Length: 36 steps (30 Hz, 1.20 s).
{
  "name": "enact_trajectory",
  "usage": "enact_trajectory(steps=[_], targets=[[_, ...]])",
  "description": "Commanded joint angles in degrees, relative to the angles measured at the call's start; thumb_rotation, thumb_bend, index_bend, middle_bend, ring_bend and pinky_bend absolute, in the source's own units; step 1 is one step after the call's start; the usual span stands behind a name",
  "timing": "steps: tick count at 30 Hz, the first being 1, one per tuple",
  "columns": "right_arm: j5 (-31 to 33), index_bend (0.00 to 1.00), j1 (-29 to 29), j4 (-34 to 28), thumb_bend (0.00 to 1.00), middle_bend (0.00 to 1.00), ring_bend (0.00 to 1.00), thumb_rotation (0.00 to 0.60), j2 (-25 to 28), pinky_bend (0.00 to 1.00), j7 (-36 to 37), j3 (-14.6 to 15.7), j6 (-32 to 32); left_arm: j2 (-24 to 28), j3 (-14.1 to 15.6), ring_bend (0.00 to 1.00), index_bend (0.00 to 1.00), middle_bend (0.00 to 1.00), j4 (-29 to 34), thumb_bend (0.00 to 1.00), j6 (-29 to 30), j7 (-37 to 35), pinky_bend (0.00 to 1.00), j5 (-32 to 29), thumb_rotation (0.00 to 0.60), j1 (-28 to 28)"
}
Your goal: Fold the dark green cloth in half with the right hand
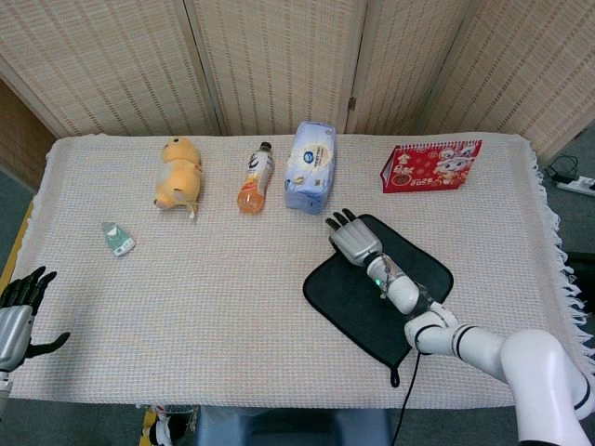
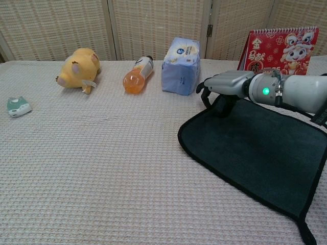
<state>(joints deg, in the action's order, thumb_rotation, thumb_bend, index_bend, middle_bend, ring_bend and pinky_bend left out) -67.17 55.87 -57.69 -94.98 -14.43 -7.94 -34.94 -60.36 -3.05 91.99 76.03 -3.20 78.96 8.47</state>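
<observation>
The dark green cloth [image 1: 372, 311] [image 2: 255, 148] lies flat on the table's right half, black-edged, with a loop tag at its near corner. My right hand [image 1: 353, 240] [image 2: 225, 87] sits at the cloth's far corner, palm down. Its fingers curl over the corner's edge and the thumb comes down onto the fabric, pinching it. The right forearm stretches back across the cloth. My left hand [image 1: 19, 316] hovers off the table's near left edge, fingers spread and holding nothing; only the head view shows it.
Along the back stand a yellow plush [image 1: 178, 172] [image 2: 76, 67], an orange bottle [image 1: 254, 178] [image 2: 137, 75], a blue tissue pack [image 1: 310, 167] [image 2: 180, 65] close to the right hand, and a red calendar [image 1: 429, 165] [image 2: 278, 51]. A small green packet [image 1: 118, 239] [image 2: 18, 106] lies far left.
</observation>
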Motion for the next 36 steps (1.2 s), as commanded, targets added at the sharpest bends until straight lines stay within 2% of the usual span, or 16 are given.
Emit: enact_trajectory(steps=[1, 7, 17, 27, 36], targets=[[-1.56, 0.78, -2.12, -4.34, 0.52, 0.15, 0.00, 0.600, 3.20, 0.00, -0.07, 1.33, -2.62, -0.02, 0.01, 0.00, 0.00, 0.00, 0.00, 0.26, -0.01, 0.05, 0.00, 0.00, 0.599, 0.00], [-4.03, 0.78, -6.07, -12.38, 0.52, 0.16, 0.00, 0.600, 8.85, 0.00, -1.82, 4.58, -6.90, -0.09, 0.14, 0.00, 0.00, 0.00, 0.23, 0.26, -0.05, 0.41, 0.00, 0.06, 0.599, 0.00], [-7.40, 0.78, -11.96, -22.31, 0.52, 0.17, 0.02, 0.600, 15.71, 0.00, -5.04, 9.92, -12.19, -0.19, 0.61, 0.00, 0.00, 0.00, 0.85, 0.26, 0.31, 1.17, 0.00, 0.77, 0.600, -0.18], [-10.78, 0.79, -17.22, -26.18, 0.52, 0.19, 0.05, 0.600, 19.06, 0.00, -4.94, 12.91, -17.51, -0.22, 0.72, 0.00, 0.00, 0.00, 1.48, 0.26, 1.20, 1.92, 0.00, 1.01, 0.600, -0.59], [-12.98, 0.79, -20.07, -28.19, 0.52, 0.19, 0.04, 0.600, 21.99, 0.00, -5.88, 15.10, -18.61, -0.53, 0.84, 0.00, 0.00, 0.00, 1.68, 0.26, 0.74, 2.74, 0.00, 0.84, 0.599, -0.42]])
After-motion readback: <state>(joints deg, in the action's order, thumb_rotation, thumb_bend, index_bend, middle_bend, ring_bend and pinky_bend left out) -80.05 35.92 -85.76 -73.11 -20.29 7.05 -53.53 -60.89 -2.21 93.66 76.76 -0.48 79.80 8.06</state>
